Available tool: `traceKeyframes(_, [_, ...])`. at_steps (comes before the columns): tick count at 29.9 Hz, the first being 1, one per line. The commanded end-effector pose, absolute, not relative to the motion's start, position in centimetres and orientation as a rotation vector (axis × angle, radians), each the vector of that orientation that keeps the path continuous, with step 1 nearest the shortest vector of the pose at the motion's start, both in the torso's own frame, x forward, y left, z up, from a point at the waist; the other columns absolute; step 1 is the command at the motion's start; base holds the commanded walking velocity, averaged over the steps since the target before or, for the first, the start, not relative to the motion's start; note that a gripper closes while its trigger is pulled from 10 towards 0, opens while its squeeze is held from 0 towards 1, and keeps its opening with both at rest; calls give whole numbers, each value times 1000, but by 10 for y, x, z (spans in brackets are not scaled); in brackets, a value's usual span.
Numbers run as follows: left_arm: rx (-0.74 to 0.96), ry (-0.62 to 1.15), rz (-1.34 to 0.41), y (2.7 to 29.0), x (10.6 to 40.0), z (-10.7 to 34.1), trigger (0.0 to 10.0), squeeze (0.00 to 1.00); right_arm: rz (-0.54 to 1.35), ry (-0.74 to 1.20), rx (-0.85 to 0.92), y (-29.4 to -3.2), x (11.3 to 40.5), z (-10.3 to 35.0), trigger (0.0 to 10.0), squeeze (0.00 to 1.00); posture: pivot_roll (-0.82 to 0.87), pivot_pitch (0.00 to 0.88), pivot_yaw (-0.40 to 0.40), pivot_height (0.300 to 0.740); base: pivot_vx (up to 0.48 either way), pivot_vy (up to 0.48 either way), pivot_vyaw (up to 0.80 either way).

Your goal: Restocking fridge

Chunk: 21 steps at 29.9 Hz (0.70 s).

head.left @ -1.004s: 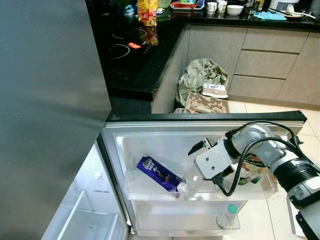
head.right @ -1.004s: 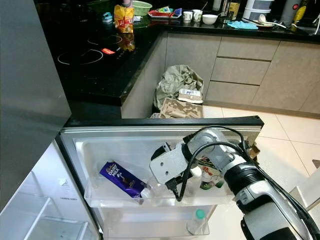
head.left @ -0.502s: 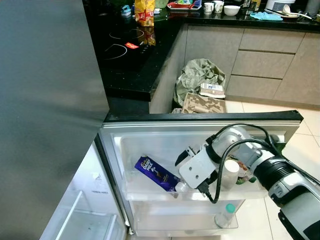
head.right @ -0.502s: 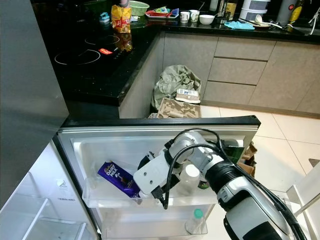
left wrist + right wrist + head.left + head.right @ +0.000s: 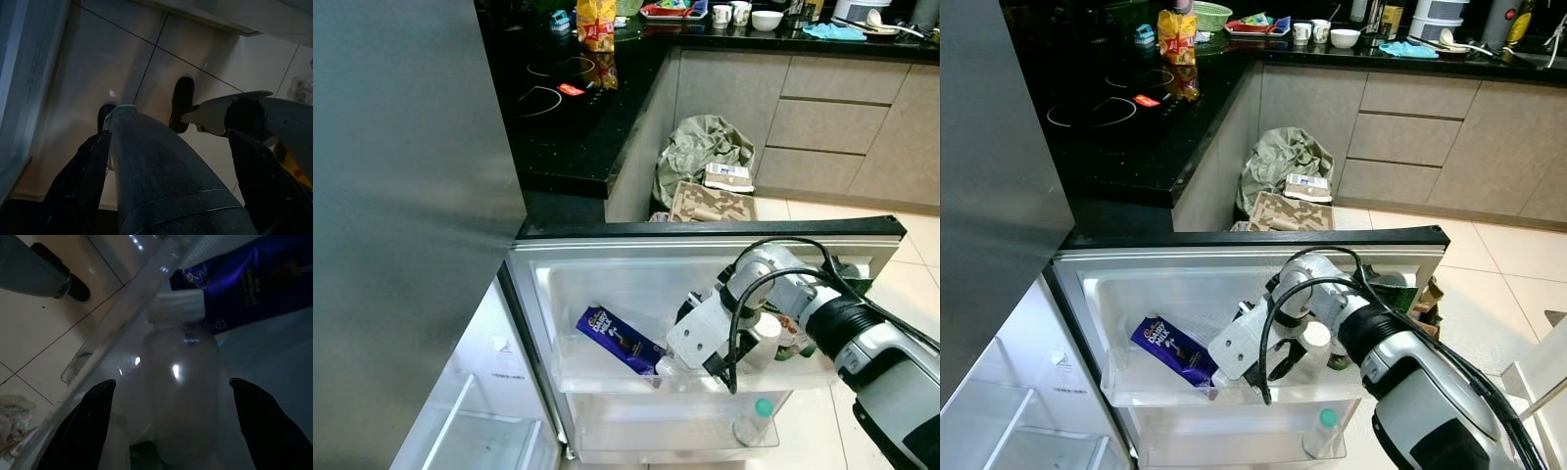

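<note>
We are mid-pick: the right tool (image 5: 1278,354) reaches into the upper door shelf (image 5: 607,377) of the open fridge, its fingers spread wide either side of a clear bottle (image 5: 182,396) lying near the shelf's front edge, not gripping it. We judge the next move is to close on it and pick it up. We count, on this shelf, one purple chocolate pack (image 5: 619,339) toward the hinge end, one white-capped bottle (image 5: 763,333) (upright), and a green-capped bottle (image 5: 756,419) on the lower shelf. The left tool (image 5: 171,147) hangs idle.
</note>
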<state>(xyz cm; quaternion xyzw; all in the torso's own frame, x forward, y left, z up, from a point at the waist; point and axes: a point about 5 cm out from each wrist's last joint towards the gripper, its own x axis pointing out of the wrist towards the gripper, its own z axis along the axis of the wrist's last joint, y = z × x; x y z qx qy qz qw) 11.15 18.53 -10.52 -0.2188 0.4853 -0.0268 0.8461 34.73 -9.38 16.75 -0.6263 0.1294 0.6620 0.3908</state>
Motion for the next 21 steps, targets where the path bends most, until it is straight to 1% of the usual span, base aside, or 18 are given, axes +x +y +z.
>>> traceKeyframes(1, [-471,1049,-53,183,103,-108,10000,0,1673,317,-1603,-89,349,166,10000,0,-132,28,-32,740,0,0,0])
traceKeyframes(4, [-471,1049,-53,183,103,-108,10000,0,1673,317,-1603,-89,349,166,10000,0,-132,28,-32,740,0,0,0])
traceKeyframes(7, [-476,1049,-51,182,102,-108,10000,0,1627,283,-1588,-79,352,162,10000,0,-128,29,-36,740,0,0,0])
traceKeyframes(14, [-475,1052,-54,183,100,-108,10000,0,1631,262,-1569,-65,346,143,10000,0,-121,42,-35,740,0,0,0])
traceKeyframes(21, [-475,1056,-56,183,99,-109,10000,0,1651,314,-1588,-67,343,130,10000,0,-121,40,-31,740,0,0,0])
